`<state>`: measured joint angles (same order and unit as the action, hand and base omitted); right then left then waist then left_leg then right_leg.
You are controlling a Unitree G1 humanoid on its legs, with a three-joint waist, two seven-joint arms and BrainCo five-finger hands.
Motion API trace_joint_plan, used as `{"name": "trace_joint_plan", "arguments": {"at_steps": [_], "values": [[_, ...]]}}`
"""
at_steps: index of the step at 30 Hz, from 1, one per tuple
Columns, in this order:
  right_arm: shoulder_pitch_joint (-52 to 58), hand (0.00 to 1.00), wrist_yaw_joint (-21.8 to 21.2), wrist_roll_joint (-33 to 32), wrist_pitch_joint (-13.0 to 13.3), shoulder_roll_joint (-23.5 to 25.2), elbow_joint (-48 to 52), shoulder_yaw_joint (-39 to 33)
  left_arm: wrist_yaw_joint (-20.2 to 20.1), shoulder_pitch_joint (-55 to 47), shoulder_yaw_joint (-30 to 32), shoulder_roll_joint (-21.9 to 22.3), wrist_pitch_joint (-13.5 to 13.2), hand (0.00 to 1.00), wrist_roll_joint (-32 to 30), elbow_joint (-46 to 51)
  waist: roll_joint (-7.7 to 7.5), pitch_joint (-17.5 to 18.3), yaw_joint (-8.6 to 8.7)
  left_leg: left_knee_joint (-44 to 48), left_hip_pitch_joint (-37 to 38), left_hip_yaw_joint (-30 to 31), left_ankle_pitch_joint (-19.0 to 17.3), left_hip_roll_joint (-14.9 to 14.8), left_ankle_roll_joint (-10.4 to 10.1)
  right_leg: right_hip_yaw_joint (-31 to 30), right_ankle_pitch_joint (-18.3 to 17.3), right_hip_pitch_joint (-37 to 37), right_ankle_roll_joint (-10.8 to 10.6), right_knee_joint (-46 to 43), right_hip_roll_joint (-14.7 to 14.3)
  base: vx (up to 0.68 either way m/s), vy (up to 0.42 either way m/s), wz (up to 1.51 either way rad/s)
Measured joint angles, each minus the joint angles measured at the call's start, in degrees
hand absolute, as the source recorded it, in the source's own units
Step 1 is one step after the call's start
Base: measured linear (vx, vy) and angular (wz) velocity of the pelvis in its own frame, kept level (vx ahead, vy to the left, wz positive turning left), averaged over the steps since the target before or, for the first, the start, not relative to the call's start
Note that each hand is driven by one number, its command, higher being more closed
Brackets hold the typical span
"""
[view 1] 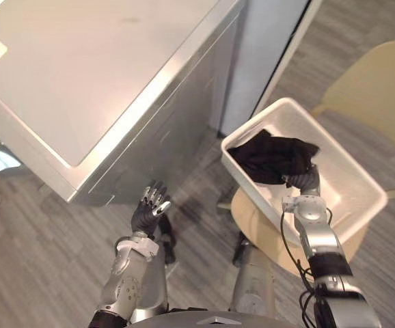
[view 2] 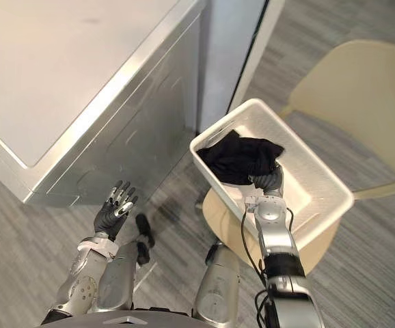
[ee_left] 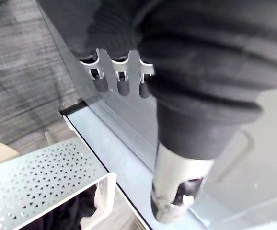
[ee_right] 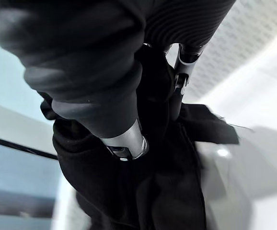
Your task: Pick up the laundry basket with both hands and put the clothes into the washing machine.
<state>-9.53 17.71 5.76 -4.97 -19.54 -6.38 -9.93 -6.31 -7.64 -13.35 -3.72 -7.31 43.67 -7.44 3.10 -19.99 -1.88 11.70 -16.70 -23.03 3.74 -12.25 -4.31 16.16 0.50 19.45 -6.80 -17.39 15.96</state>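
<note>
A white perforated laundry basket (view 1: 353,183) rests on a round beige seat (view 1: 257,222) to my right. Black clothes (view 1: 271,156) lie bunched at its far end. My right hand (view 1: 308,181) reaches into the basket, its thumb (ee_right: 125,143) and fingers (ee_right: 184,72) curled into the black cloth (ee_right: 162,191). My left hand (view 1: 150,208) hovers open with straight fingers (ee_left: 121,84) before the silver washing machine's side (view 1: 167,137). It stays apart from the basket's corner (ee_left: 47,167). The machine's flat top (view 1: 81,75) fills the upper left.
A beige chair (view 1: 382,89) stands beyond the basket at the right. A white upright panel (view 1: 266,48) stands between the machine and the basket. Grey wood-look floor (view 1: 33,232) stretches to the left of my arms.
</note>
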Motion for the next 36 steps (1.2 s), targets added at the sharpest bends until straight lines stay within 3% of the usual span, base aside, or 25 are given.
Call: {"name": "trace_joint_plan", "arguments": {"at_steps": [2, 6, 8, 15, 24, 27, 29, 31, 33, 36], "values": [[4.07, 1.00, -0.12, 3.15, -0.10, 2.17, 6.52, -4.24, 0.51, -0.01, -0.11, -1.33, 0.08, 0.00, 0.00, -0.64, -2.32, 2.68, 1.13, -1.17, 2.02, 0.52, -0.09, -0.03, -0.11, 0.29, 0.21, -2.91, -0.35, 3.08, -1.06, 0.05, -0.015, -0.06], [9.35, 1.00, -0.78, 3.70, -0.36, 6.12, 8.81, -9.89, 1.11, -0.96, 1.73, -2.40, 0.77, 0.00, -0.02, -1.83, -4.72, 6.97, 3.05, -4.11, 5.91, 1.23, -0.08, 1.52, -0.17, 0.14, 1.20, -7.60, -0.94, 7.12, -1.35, 0.09, 0.012, 0.05], [13.56, 1.00, -2.65, 3.71, -0.42, 7.47, 12.37, -10.82, 1.17, -2.36, 3.29, -2.37, 1.33, 0.00, -0.22, -2.27, -4.66, 10.19, 3.88, -5.38, 7.64, 1.15, -0.24, 2.51, -0.39, -0.35, 2.56, -9.45, -1.16, 9.62, -1.35, 0.12, 0.026, -0.04], [17.30, 1.00, -6.72, 5.39, 0.11, 8.24, 15.03, -10.97, 0.81, -4.44, 2.45, -1.33, 2.61, 0.00, -3.53, -1.22, -3.78, 15.82, 5.00, -6.93, 12.03, 0.57, -0.90, 3.12, -1.21, -1.48, 4.87, -14.25, -1.70, 14.91, -2.41, 0.10, 0.007, -0.14], [18.01, 1.00, -7.68, 5.27, 2.02, 10.11, 15.02, -10.57, -0.21, -2.64, -1.57, -0.32, 2.57, 0.00, -10.50, 1.39, -4.07, 17.49, 5.17, -9.13, 15.93, -2.11, -1.62, 3.95, -1.62, -4.66, 5.11, -15.47, -1.63, 16.52, -2.46, 0.02, 0.012, -0.18], [18.01, 1.00, -7.72, 5.28, 2.30, 10.10, 15.02, -10.41, -0.34, -1.91, -4.15, -0.34, 2.38, 0.00, -15.11, 3.90, -4.13, 18.61, 5.34, -9.62, 16.06, -2.14, -1.63, 4.22, -1.62, -4.90, 5.22, -15.39, -1.55, 16.96, -2.45, 0.00, 0.002, -0.06], [18.01, 1.00, -7.72, 5.28, 2.43, 10.10, 16.28, -9.94, -0.10, 0.36, -7.74, -0.88, 0.14, 0.00, -27.26, 5.46, -4.18, 18.90, 5.08, -10.25, 16.68, -2.14, -1.62, 4.49, -1.63, -5.28, 5.19, -15.57, -1.57, 16.98, -2.42, 0.00, 0.004, -0.07], [18.00, 1.00, -7.74, 5.28, 2.61, 10.07, 19.12, -9.00, -0.12, 2.13, -10.44, -1.38, -1.30, 0.00, -33.99, 6.26, -4.18, 18.94, 5.11, -10.69, 16.88, -2.14, -1.57, 4.68, -1.63, -5.65, 5.19, -15.42, -1.58, 16.98, -2.41, 0.00, 0.006, -0.07], [17.80, 1.00, -7.71, 5.25, 4.52, 9.78, 23.43, -8.28, -0.03, 5.03, -14.63, -1.77, -3.01, 0.00, -41.36, 6.33, -4.26, 19.14, 5.26, -10.95, 16.93, -2.14, -1.39, 4.81, -1.48, -6.04, 5.24, -15.40, -1.65, 16.98, -2.42, 0.01, 0.001, -0.06], [16.94, 1.00, -7.51, 4.96, 6.25, 8.97, 26.29, -8.14, 0.58, 7.67, -18.19, -1.77, -3.35, 0.00, -47.30, 5.93, -4.58, 19.92, 5.42, -11.25, 17.12, -2.29, -1.29, 4.85, -1.36, -6.27, 5.50, -15.35, -2.08, 16.98, -2.51, 0.00, -0.002, -0.02]]}}
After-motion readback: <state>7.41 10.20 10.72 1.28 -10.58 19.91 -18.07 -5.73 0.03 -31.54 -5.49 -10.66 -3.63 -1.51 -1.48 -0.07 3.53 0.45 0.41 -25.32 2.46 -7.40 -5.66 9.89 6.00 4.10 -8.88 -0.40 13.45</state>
